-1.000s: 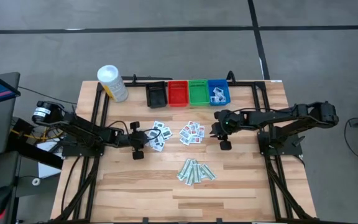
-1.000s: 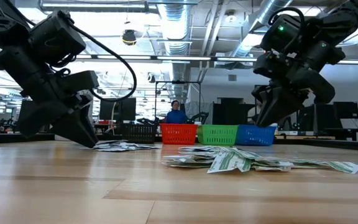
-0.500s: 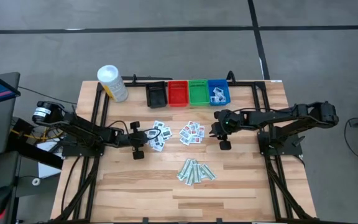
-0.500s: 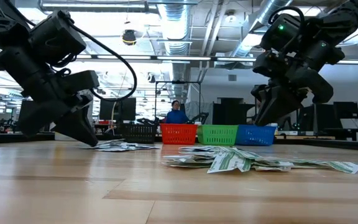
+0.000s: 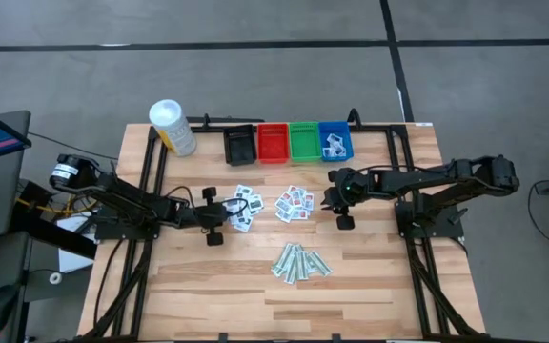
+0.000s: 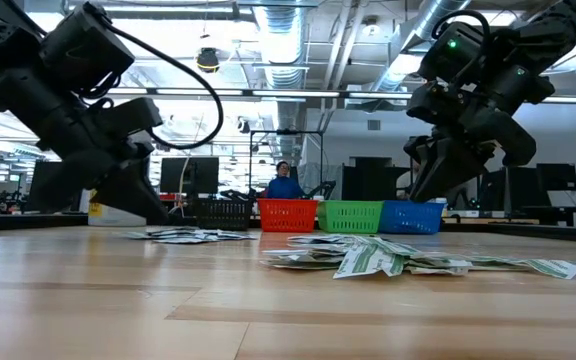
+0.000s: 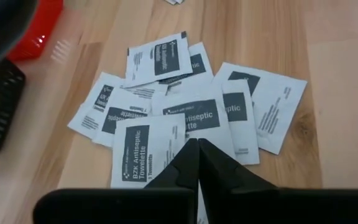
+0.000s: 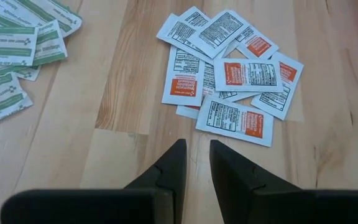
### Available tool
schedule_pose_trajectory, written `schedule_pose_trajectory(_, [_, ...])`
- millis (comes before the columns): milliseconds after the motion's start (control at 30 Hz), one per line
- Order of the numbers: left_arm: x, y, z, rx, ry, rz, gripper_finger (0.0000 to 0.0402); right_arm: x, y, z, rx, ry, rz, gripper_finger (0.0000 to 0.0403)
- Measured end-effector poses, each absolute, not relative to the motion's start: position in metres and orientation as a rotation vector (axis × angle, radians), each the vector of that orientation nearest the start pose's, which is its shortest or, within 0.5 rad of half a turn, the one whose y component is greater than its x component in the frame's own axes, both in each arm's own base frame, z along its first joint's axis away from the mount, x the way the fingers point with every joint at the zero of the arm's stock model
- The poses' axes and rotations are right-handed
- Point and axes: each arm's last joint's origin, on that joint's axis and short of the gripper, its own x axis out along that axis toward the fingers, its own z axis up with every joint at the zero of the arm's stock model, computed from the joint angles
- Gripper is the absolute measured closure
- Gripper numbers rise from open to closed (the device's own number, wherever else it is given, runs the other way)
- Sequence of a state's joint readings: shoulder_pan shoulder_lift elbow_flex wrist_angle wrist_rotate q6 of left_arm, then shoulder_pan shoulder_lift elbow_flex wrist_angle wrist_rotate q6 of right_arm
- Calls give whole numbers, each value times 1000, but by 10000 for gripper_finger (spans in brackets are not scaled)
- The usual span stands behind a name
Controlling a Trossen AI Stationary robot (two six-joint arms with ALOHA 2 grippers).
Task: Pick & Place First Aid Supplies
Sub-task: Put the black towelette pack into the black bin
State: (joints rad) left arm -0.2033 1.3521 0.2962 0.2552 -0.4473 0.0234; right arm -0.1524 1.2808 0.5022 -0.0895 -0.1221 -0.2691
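My left gripper (image 5: 219, 217) sits at the near-left edge of the pile of white packets with dark print (image 5: 243, 207), left of the table's centre. Its fingers (image 7: 199, 163) are pressed together, tips meeting over the closest towelette packet (image 7: 143, 149). I cannot tell whether any packet is pinched between them. From the low camera the left gripper (image 6: 153, 210) hangs just above the wood, next to that pile (image 6: 190, 236).

My right gripper (image 5: 332, 201) hovers just right of the white packets with red print (image 5: 294, 203), near the middle of the table. Its two fingers (image 8: 171, 163) stand a narrow gap apart with bare wood between them; nothing is held. The red-print heap (image 8: 229, 74) lies just ahead of the tips, apart from them. In the low view the right gripper (image 6: 430, 185) is clear of the tabletop.

The pale-green wrapped strips (image 5: 299, 262) lie in a loose heap nearer the front edge, well apart from both grippers.

Along the far edge I see four bins in a row: black bin (image 5: 240, 146), red bin (image 5: 273, 143), green bin (image 5: 304, 142), blue bin (image 5: 335, 141). The blue one has some white packets in it (image 5: 335, 144). A white canister with a yellow label (image 5: 172, 128) stands left of the bins.

A person (image 6: 285, 182) shows in the room beyond the table.
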Motion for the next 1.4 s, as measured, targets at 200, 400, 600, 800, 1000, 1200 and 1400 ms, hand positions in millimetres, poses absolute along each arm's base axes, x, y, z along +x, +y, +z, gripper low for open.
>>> schedule_pose_trajectory(200, [202,-24,112,255,740,239,373,221,-30,154,-133,856,87,338])
schedule_pose_trajectory(400, [203,-18,112,234,745,249,326,221,-30,154,-133,856,87,338])
schedule_pose_trajectory(600, [203,-15,112,212,751,227,274,221,-30,154,-133,856,87,338])
schedule_pose_trajectory(800, [202,-12,110,184,769,186,258,221,-30,154,-133,856,87,338])
schedule_pose_trajectory(1000, [195,-6,103,188,797,220,267,221,-31,154,-133,856,87,338])
schedule_pose_trajectory(1200, [192,-3,100,183,805,230,270,221,-30,154,-133,856,87,338])
schedule_pose_trajectory(1400, [190,-1,98,161,807,213,270,221,-30,154,-133,856,87,338])
